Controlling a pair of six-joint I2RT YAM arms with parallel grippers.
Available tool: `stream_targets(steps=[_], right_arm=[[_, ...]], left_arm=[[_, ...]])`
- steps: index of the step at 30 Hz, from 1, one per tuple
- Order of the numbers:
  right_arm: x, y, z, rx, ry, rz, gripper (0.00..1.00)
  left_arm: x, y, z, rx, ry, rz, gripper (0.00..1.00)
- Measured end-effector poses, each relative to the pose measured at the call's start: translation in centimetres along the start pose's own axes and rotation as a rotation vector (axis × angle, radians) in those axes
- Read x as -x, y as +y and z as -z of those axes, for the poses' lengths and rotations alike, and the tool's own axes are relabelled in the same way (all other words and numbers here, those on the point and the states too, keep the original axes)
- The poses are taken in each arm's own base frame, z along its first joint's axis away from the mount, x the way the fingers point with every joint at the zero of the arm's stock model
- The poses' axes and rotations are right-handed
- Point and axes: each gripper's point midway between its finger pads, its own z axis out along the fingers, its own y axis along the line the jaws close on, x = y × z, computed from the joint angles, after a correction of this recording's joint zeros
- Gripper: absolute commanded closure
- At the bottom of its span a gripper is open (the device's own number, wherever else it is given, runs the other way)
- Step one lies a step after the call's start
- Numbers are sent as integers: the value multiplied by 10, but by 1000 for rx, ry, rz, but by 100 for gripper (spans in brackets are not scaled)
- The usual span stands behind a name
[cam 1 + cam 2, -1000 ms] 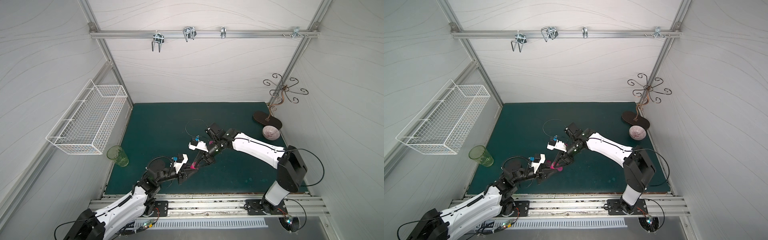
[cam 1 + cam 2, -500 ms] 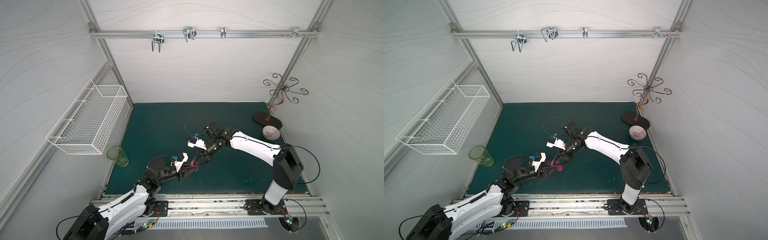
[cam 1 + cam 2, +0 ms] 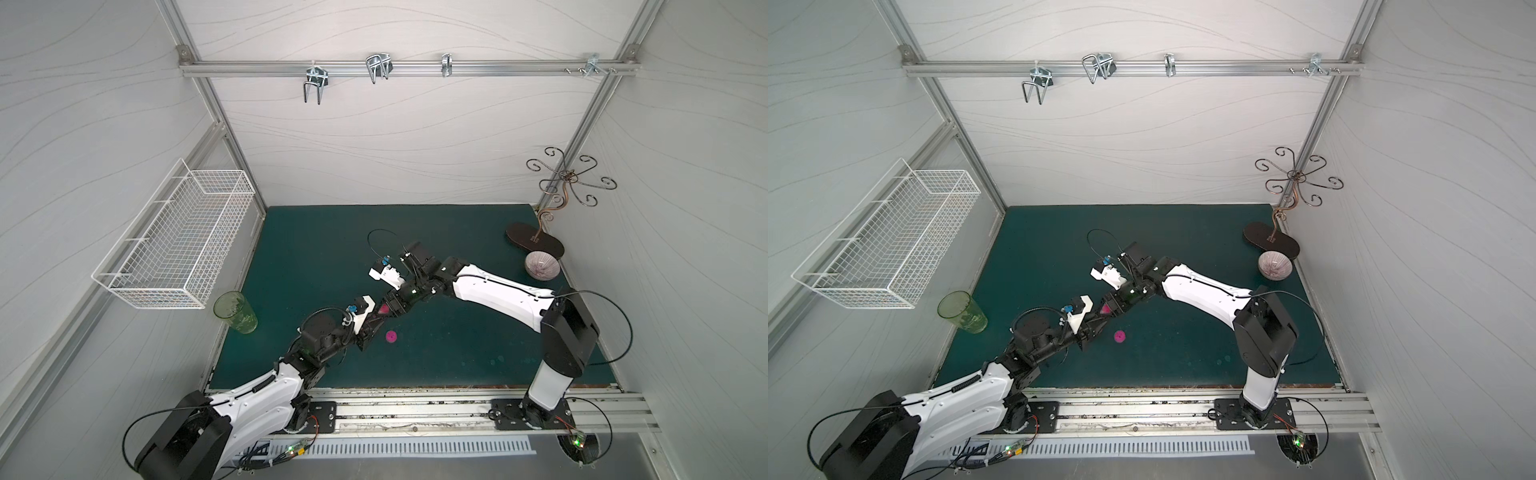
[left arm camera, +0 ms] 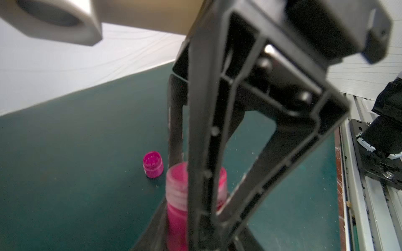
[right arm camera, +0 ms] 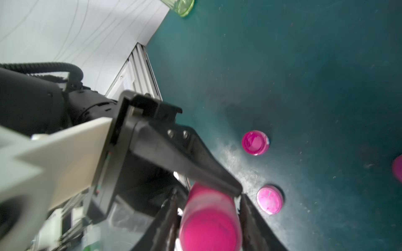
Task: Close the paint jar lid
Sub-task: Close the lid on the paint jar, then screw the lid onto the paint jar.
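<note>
Clamping paint jar (image 4: 175, 215): left gripper (image 3: 376, 318) | right gripper (image 3: 390, 311) straddles its mouth, grip unclear | lid (image 3: 390, 336) lying nearby

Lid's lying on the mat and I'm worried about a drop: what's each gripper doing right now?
Left gripper: shut on the paint jar.
Right gripper: jaws either side of the jar's mouth; gripping or open cannot be told.

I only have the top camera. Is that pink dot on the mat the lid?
Observer: Likely. The left wrist view shows a small pink lid resting on the mat, nothing gripping it.
Operator: And the paint jar?
Observer: Clamped in the left hand, its mouth uncovered.
Operator: The right hand?
Observer: The right wrist view shows its fingers spread either side of the jar's mouth.
</note>
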Motion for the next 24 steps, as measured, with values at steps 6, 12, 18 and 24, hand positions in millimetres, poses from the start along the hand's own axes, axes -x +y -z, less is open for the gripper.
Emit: stream_targets(steps=[6,12,18,24], right_arm=[[33,28,46,1,-126,18,31],[33,39,78,36,-122,19,22],[18,38,95,74,-79,2,16],[20,47,116,64,-79,133,18]], left_arm=[[67,0,-3,-12,-208,-67,100],[94,6,-2,13,-307,-75,100],[88,17,-7,49,-297,-43,100],[84,16,-10,30,-287,-28,100]])
